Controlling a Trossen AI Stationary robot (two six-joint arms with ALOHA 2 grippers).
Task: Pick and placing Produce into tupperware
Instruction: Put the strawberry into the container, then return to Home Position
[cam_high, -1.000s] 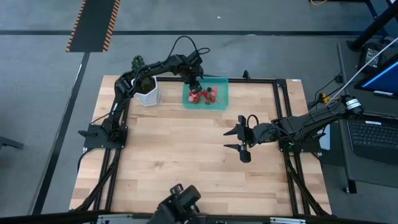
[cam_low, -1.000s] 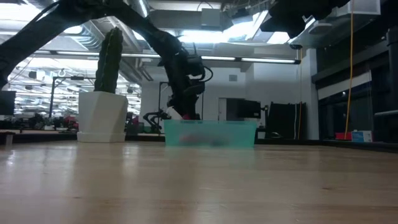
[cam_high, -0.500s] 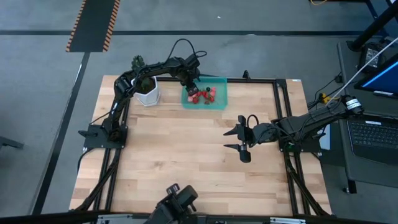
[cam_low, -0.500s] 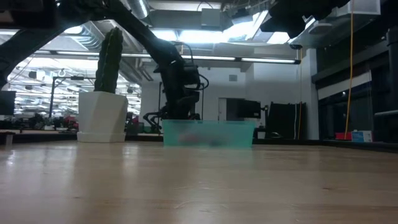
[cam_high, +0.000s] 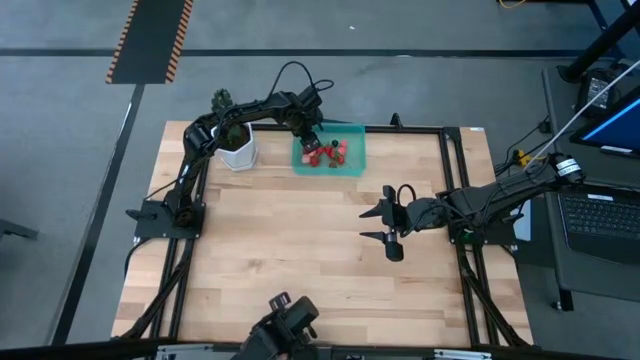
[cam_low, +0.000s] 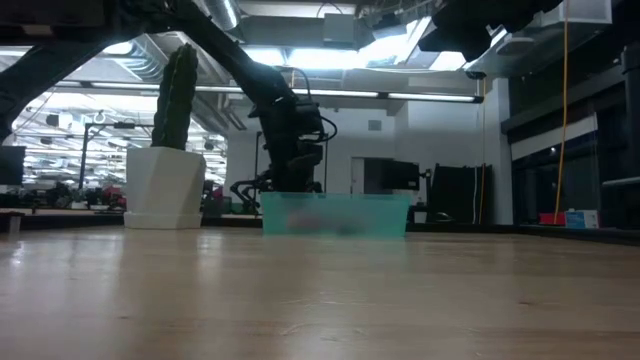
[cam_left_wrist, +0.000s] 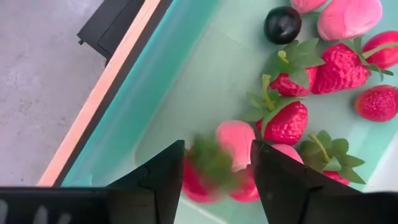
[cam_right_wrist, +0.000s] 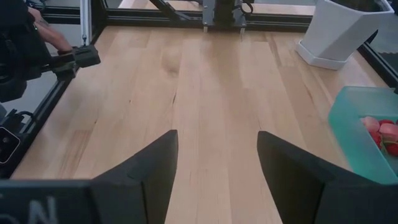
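Note:
The teal tupperware (cam_high: 352, 162) sits at the table's far edge and holds several red and pink strawberries (cam_high: 326, 152) and one dark berry (cam_left_wrist: 282, 23). My left gripper (cam_high: 308, 136) hangs low over the tupperware's left end (cam_low: 290, 182) with its fingers apart (cam_left_wrist: 217, 150). A blurred strawberry with a green top (cam_left_wrist: 210, 169) shows in the gap between them, just above the tupperware's floor. My right gripper (cam_high: 368, 225) waits open over the bare table right of centre (cam_right_wrist: 217, 134).
A white hexagonal pot with a tall green cactus (cam_high: 237, 148) stands just left of the tupperware (cam_low: 165, 185). A black metal frame (cam_high: 452, 180) borders the wooden table. Broad bare wood (cam_high: 300, 260) lies in the middle and near part.
My left gripper has come down toward the tupperware and a little toward the table's left edge, then stayed low over its left end. The right arm has kept still.

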